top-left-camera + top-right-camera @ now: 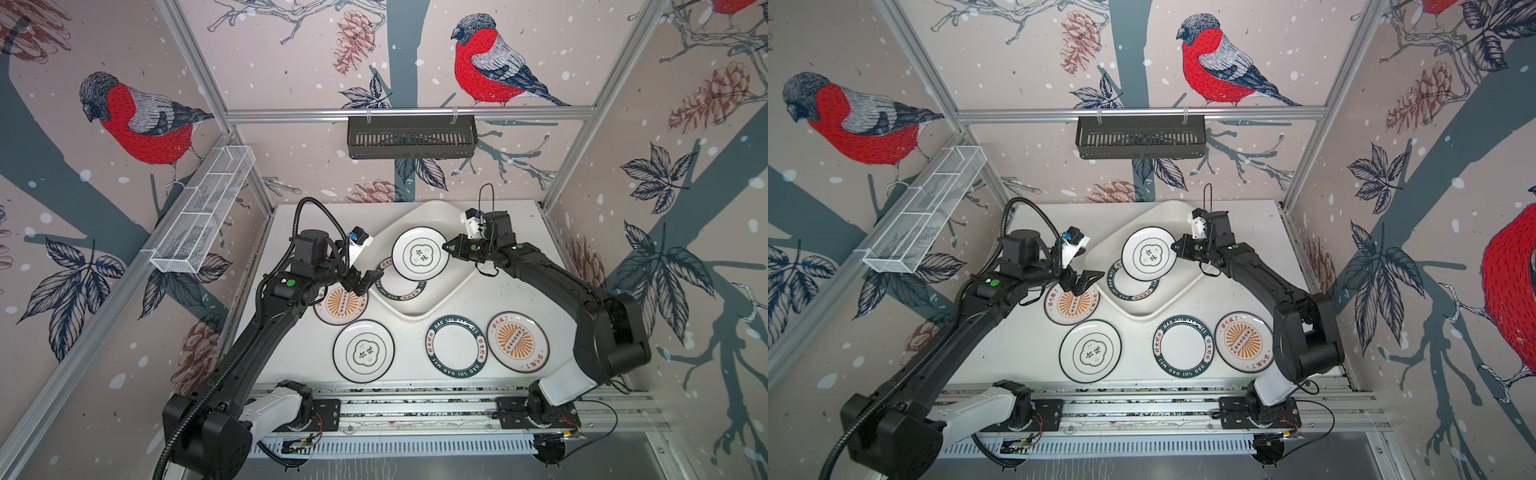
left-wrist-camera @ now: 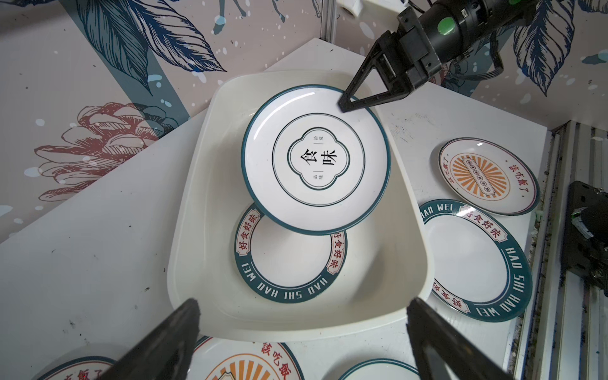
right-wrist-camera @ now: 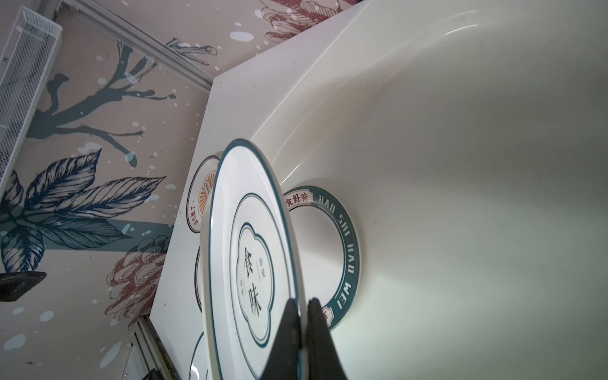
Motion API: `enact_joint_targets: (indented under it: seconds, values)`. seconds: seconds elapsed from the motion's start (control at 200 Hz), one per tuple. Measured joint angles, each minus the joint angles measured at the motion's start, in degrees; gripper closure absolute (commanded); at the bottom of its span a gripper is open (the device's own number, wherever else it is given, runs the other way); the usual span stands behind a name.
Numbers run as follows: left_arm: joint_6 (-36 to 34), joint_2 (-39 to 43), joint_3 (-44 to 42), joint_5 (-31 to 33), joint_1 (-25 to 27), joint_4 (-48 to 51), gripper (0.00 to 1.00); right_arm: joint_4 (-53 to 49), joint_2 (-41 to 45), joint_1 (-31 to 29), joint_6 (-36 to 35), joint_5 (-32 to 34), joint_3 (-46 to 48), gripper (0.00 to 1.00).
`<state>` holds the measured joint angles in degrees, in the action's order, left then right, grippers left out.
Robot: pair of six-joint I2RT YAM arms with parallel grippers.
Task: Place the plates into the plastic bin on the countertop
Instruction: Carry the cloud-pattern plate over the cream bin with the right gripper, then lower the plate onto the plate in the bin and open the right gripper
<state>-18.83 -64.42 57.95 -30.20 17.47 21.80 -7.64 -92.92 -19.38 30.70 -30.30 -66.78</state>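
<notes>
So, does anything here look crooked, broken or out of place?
Nothing looks spilled or broken. The plastic bin sits skewed, corner-on to the countertop edges. The emblem plate is pinched at its rim by the right gripper over the bin, partly covering the green-lettered plate lying inside.
</notes>
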Motion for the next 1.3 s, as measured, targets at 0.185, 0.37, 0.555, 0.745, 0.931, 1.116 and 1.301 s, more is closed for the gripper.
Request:
enact_joint_targets:
  seconds: [0.185, 0.37, 0.555, 0.745, 0.931, 1.116, 1.301]
  values:
    - [0.0, 0.2, 0.2, 0.5, 0.0, 1.5, 0.03, -1.0, -3.9, -0.9, -2.4, -0.1, -1.9, 0.98]
    - [-0.2, 0.5, 0.2, 0.4, 0.0, 1.9, 0.03, -1.2, -8.8, -1.4, -3.8, -1.4, -3.3, 0.97]
    - [-0.6, 0.5, 0.2, 0.5, 0.0, 2.9, 0.03, -2.6, -13.1, -2.3, -5.2, -1.9, -6.0, 0.95]
    - [-0.6, 0.3, -0.1, 0.5, 0.0, 2.9, 0.03, -3.5, -16.4, -2.7, -6.7, -2.3, -8.9, 0.95]
    - [-0.5, 0.1, -0.5, 0.5, 0.0, 2.9, 0.03, -4.5, -19.0, -2.8, -7.0, -2.6, -9.8, 0.94]
    - [-0.4, 0.0, -0.5, 0.6, 0.0, 2.8, 0.03, -5.3, -20.4, -2.8, -7.1, -2.7, -10.1, 0.92]
    - [-0.4, -0.1, -0.5, 0.6, 0.0, 2.8, 0.03, -5.3, -21.2, -2.8, -7.1, -3.4, -10.6, 0.88]
